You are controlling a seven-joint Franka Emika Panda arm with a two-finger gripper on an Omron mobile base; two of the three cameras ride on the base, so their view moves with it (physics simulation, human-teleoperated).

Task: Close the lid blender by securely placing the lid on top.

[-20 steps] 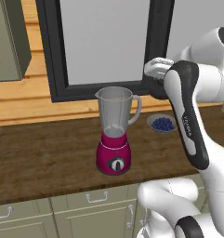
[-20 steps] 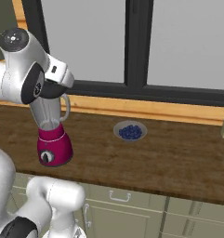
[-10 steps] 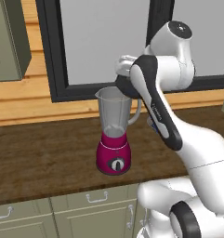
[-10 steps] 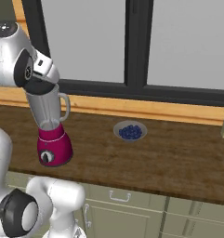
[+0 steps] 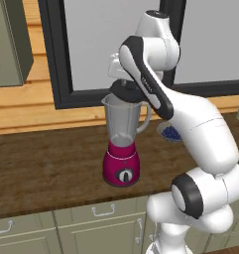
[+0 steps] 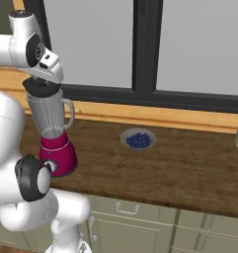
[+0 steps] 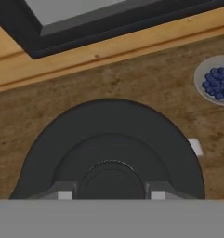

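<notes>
The blender (image 5: 122, 166) stands on the wooden counter, with a magenta base and a clear grey jar (image 5: 122, 121); it also appears at the left (image 6: 59, 155). The black round lid (image 5: 126, 92) is tilted just above the jar's mouth, not yet seated on the rim, held from above. My gripper (image 5: 122, 82) is shut on the lid's knob. From the other side the lid (image 6: 40, 88) hovers just over the jar top under my gripper (image 6: 41, 79). In the hand view the lid (image 7: 108, 139) spreads wide below my gripper (image 7: 108, 193), hiding the jar beneath.
A bluish bowl of blueberries (image 5: 169, 131) lies on the counter to the blender's right (image 6: 138, 140), also at the hand view's right edge (image 7: 218, 81). A dark-framed window (image 6: 140, 49) and wooden sill run behind. Cabinet drawers (image 5: 101, 211) lie below the counter.
The arm has swung left from the blueberry bowl's side, carrying the lid over to the blender jar's mouth. The blender and bowl have stayed put.
</notes>
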